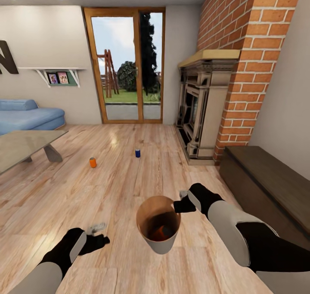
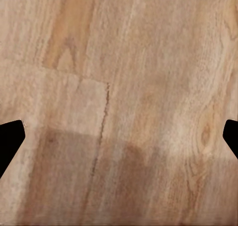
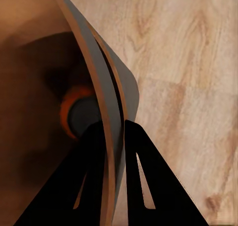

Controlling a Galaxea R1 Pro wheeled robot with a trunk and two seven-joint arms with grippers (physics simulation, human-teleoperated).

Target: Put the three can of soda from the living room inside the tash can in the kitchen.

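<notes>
The right gripper (image 3: 115,136) clamps the rim of the grey, tan-lined tapered trash can (image 1: 158,225) holding one orange soda can (image 3: 79,112), the left gripper (image 1: 100,233) spread wide over plank floor (image 1: 129,173), where another orange can (image 1: 93,162) and a blue can (image 1: 137,153) stand well apart toward the glass doors (image 1: 127,66).

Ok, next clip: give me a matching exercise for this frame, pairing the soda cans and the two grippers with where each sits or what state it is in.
Column one:
1. bright orange soda can with a grey top
2. second orange soda can
3. dark blue soda can
4. right gripper

Column two:
A. standing on the wood floor, nearer the glass doors
B. clamped on the rim of the grey tapered bin with a tan inside
C. lying at the bottom of the bin
D. standing on the floor near the low grey table

Pairs: 1-C, 2-D, 3-A, 4-B
</notes>
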